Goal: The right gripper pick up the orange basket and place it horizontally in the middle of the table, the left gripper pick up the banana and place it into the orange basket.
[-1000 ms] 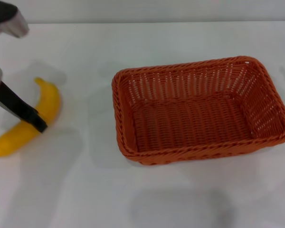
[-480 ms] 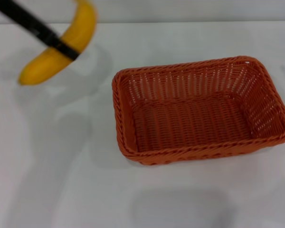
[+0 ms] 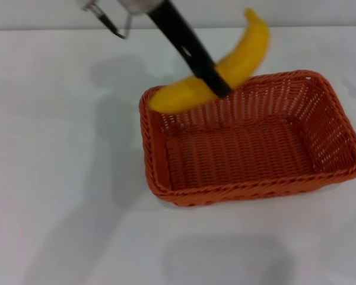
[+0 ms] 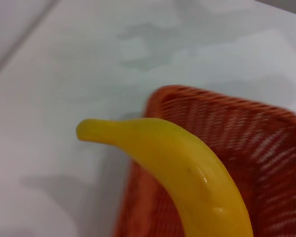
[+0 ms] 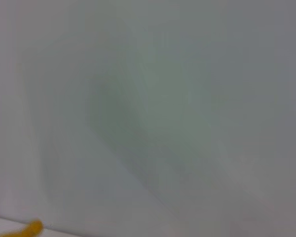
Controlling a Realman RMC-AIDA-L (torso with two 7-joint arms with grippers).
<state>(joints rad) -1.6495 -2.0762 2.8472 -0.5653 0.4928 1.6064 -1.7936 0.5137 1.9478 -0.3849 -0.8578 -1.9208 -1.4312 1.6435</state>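
Left gripper (image 3: 216, 80) clamped on banana (image 3: 225, 68) near its middle, holding it in air over basket's (image 3: 255, 142) far-left rim. Banana tilted, stem end high, blunt end low near rim corner.

Step in hand, by my reading: carry banana further over basket's open floor, lower until close to weave, level it lengthwise, then release. Risk: low end catching braided rim.

Basket lies lengthwise on table (image 3: 59, 178), roughly mid-table. Table white, plain.

Right gripper out of view.
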